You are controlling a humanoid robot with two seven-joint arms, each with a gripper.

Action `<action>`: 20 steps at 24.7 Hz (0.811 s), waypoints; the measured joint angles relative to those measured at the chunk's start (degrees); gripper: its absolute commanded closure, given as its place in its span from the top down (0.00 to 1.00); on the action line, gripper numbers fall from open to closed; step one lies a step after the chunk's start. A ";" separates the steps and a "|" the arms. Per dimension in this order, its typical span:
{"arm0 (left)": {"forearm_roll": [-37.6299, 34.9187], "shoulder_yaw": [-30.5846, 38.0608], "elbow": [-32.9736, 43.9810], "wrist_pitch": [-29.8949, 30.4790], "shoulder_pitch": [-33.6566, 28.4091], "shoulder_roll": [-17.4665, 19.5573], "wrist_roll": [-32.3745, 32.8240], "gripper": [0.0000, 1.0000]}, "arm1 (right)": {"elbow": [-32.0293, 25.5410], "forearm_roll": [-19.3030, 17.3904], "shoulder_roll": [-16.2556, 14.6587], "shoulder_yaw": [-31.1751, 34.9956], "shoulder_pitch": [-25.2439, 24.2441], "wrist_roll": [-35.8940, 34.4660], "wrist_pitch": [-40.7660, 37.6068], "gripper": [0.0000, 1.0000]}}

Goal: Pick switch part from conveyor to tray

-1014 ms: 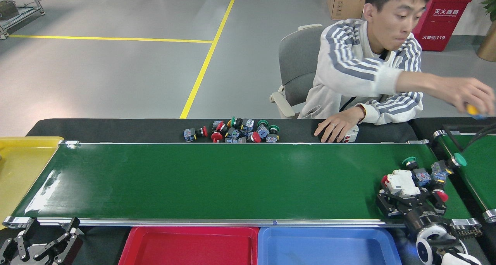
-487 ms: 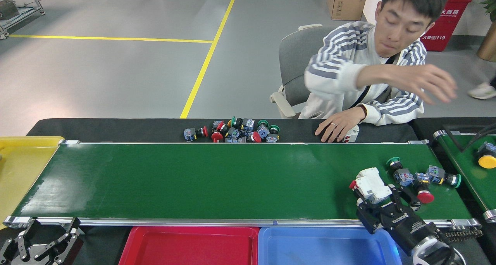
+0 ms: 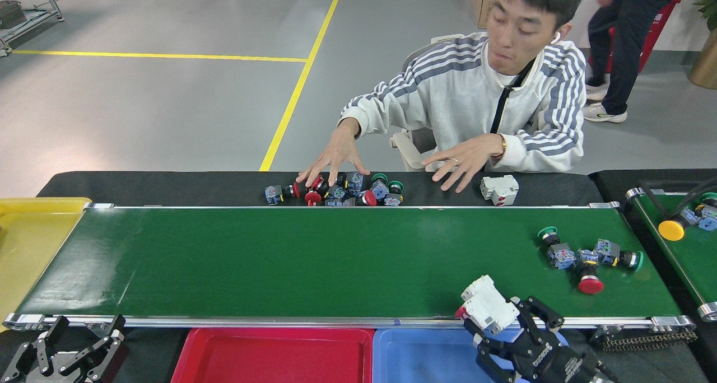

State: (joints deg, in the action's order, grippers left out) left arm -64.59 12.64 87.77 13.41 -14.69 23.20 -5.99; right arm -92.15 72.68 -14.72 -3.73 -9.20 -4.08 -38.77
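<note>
over the blue tray (image 3: 425, 352), right gripper (image 3: 496, 327) around white switch part (image 3: 488, 311)

White switch part (image 3: 488, 311), tilted, over conveyor (image 3: 313, 260) near rail, above blue tray (image 3: 425, 355).

Black skeletal left gripper (image 3: 73, 354), black right gripper (image 3: 507, 330) with white lettering, linked fingers

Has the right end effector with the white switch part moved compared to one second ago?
Yes. The right end effector, shut on the white blocky switch part, moved left and toward the near silver rail of the dark-green conveyor, now reaching over the blue plastic tray.
</note>
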 measured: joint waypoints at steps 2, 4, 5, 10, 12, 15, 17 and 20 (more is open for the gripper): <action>0.00 -0.03 0.00 0.01 0.00 0.00 0.00 1.00 | -0.23 -0.16 -0.35 0.66 -1.88 -1.46 -2.96 1.00; 0.00 -0.07 0.00 0.01 0.00 0.00 0.00 1.00 | -0.52 -0.30 -0.47 3.55 -2.11 -2.87 -4.82 1.00; 0.00 -0.07 0.00 0.01 0.00 0.00 0.00 1.00 | -0.56 -0.30 -0.10 5.27 -2.11 -3.11 -5.24 1.00; -0.04 -0.44 0.11 0.01 -0.01 0.00 0.04 1.00 | -1.21 -0.32 8.40 12.50 -2.12 -3.13 3.46 0.99; -0.07 -0.84 0.17 0.01 0.01 0.00 0.08 1.00 | -1.73 -0.20 12.13 12.65 -2.48 -2.63 15.69 0.99; -0.08 -0.88 0.16 0.01 -0.06 0.00 0.11 1.00 | -1.79 -0.17 12.33 12.18 -3.88 -2.35 28.53 0.99; -0.08 -0.89 0.16 0.01 -0.06 0.00 0.11 1.00 | -1.79 -0.17 12.33 11.95 -4.44 -1.75 32.01 0.99; -0.08 -0.89 0.16 -0.15 -0.12 0.00 0.17 1.00 | -1.80 -0.11 12.33 11.86 -4.21 0.44 34.29 0.99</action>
State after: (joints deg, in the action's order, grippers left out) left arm -64.67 11.75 87.93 13.26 -14.81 23.20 -5.82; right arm -93.95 72.56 -2.39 8.13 -13.42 -3.64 -4.48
